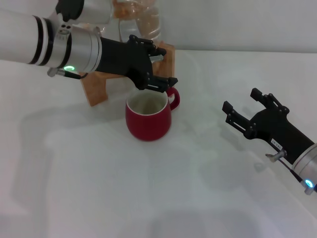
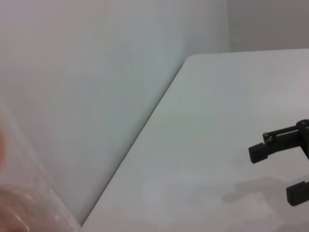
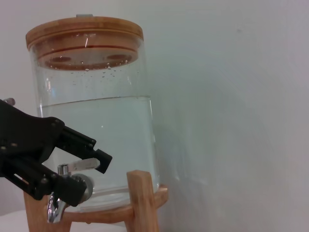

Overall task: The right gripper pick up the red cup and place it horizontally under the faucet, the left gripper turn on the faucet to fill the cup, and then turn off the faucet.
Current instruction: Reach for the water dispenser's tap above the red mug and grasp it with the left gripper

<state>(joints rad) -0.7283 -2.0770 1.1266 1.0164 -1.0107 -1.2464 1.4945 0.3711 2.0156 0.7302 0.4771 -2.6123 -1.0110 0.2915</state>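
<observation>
My left gripper (image 1: 157, 67) is at the faucet (image 3: 65, 186), its black fingers spread either side of the little chrome lever, one above and one below, not clamped on it as far as I can see. I read that straddle as the setup for tipping the lever, though I cannot tell whether water is running; no stream shows.

Largest first: the glass water jar (image 3: 96, 125) sits at the back of the white table (image 1: 148, 198), just left of centre, raised on its wooden stand (image 3: 142, 203) so that the spout clears a cup beneath. It is well filled, with a bamboo lid (image 3: 84, 34) on top.

The red cup (image 1: 147, 117) stands upright on the table directly below the left gripper and just in front of the stand, mouth up to catch the flow, handle turned to the far right. Its off-white inside looks dry or nearly so.

My right gripper (image 1: 241, 105) hangs well apart to the right, fingers open and empty, clear of the cup so it won't crowd the left arm.
</observation>
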